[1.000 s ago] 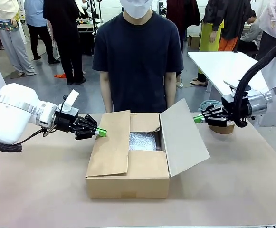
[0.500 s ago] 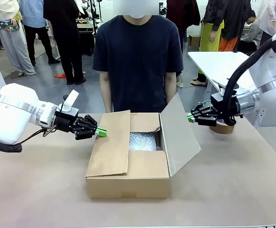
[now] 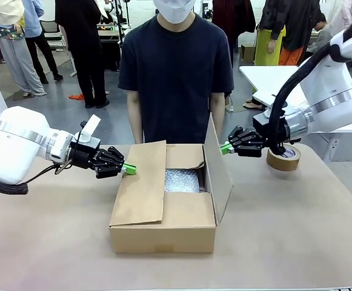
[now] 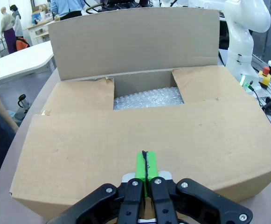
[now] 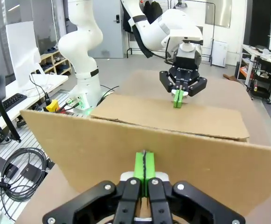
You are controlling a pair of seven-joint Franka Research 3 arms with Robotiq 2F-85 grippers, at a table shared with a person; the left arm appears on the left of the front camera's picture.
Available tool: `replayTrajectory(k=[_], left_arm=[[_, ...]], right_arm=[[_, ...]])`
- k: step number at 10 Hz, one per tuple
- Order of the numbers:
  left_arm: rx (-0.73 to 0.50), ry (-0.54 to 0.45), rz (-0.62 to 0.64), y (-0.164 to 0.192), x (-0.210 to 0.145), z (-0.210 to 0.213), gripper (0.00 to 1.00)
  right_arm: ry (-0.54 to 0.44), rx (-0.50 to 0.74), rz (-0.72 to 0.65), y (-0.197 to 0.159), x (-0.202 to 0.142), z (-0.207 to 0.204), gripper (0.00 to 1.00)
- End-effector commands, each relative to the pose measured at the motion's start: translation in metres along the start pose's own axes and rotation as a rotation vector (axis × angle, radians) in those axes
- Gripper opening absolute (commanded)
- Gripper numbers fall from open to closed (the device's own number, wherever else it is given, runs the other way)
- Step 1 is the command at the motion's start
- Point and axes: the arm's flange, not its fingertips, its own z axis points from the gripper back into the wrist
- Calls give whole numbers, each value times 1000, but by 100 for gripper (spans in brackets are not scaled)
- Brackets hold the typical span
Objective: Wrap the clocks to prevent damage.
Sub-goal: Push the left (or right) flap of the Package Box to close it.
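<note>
R hand (image 3: 224,148), clenched empty, touches outside of upright R flap (image 3: 220,171), box (image 3: 163,233) beyond; L hand (image 3: 129,169), clenched empty, beside lowered L flap (image 3: 142,182).

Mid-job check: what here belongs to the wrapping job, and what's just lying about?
Job: cardboard box; bubble wrap inside it; left end effector and right end effector, at its flaps.
Lying about: tape roll, idle for now; white table behind.

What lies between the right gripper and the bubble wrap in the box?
The right flap of the box, standing nearly upright. In the front view the shut right gripper is at its outer face, with the bubble wrap beyond it.
</note>
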Motion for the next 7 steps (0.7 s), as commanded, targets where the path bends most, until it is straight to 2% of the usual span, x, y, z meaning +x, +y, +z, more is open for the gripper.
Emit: replayTrajectory(k=[1,7], left_arm=[[8,17,-3,-1,0,-3,0],[8,17,-3,-1,0,-3,0]], right_arm=[[6,2,-38,-17,-4,-15,1],[4,11,-132,-57,-27,-48,1]])
